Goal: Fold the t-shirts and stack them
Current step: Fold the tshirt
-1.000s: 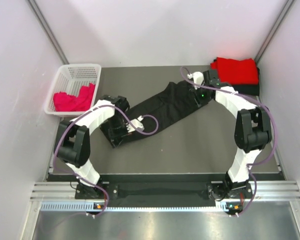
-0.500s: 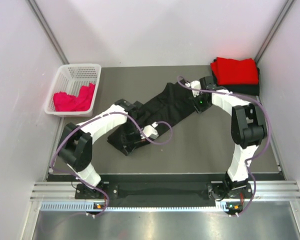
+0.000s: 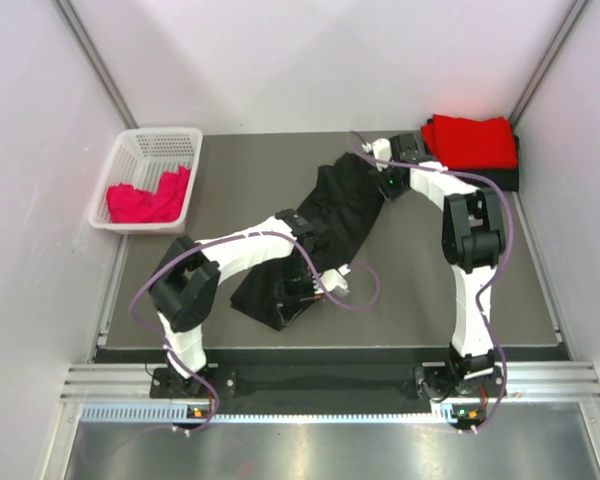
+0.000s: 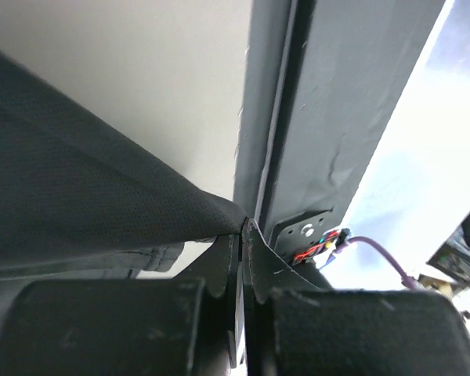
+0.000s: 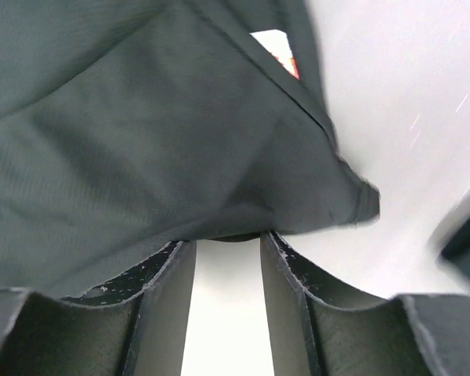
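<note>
A large black t-shirt [image 3: 342,212] lies bunched across the middle of the table, running from near left to far right. My left gripper [image 3: 302,295] is at its near end and is shut on a fold of the black cloth [image 4: 78,204], with the pads pressed together [image 4: 243,227]. My right gripper [image 3: 380,188] is at the shirt's far end. Its fingers stand apart [image 5: 227,239] and the black cloth [image 5: 141,133] drapes over their tips. A small white tag [image 5: 272,43] shows on that cloth.
A folded bright red shirt [image 3: 470,140] lies on a folded black one [image 3: 500,180] at the back right corner. A white lattice basket [image 3: 160,145] at the back left holds a pink-red shirt [image 3: 145,200]. White walls close in both sides.
My left gripper has swung right and nearer with the shirt's end, so the stretched shirt has bunched up shorter. My right gripper has shifted slightly back at the far end.
</note>
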`<action>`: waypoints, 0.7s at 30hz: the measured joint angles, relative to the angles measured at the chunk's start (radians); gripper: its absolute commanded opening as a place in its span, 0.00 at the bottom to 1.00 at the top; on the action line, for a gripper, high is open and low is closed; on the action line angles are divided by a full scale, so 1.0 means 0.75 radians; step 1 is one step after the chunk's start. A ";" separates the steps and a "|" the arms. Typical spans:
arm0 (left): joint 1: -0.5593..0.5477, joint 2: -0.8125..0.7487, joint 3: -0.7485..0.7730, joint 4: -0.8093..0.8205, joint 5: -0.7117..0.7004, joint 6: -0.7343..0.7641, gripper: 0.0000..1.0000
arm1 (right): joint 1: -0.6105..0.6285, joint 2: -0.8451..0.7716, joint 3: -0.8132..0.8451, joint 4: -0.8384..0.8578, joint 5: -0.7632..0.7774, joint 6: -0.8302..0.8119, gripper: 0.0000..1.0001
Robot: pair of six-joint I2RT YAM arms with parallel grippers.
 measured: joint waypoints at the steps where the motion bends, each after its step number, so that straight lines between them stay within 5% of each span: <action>1: -0.013 0.027 0.016 -0.003 0.015 -0.004 0.01 | 0.000 0.033 0.051 0.007 0.000 0.005 0.40; 12: -0.228 0.370 0.240 0.010 0.126 -0.051 0.07 | 0.013 0.249 0.378 0.013 -0.011 0.019 0.42; 21: -0.384 0.574 0.565 -0.002 0.161 -0.151 0.37 | 0.018 0.254 0.374 0.071 0.023 -0.021 0.43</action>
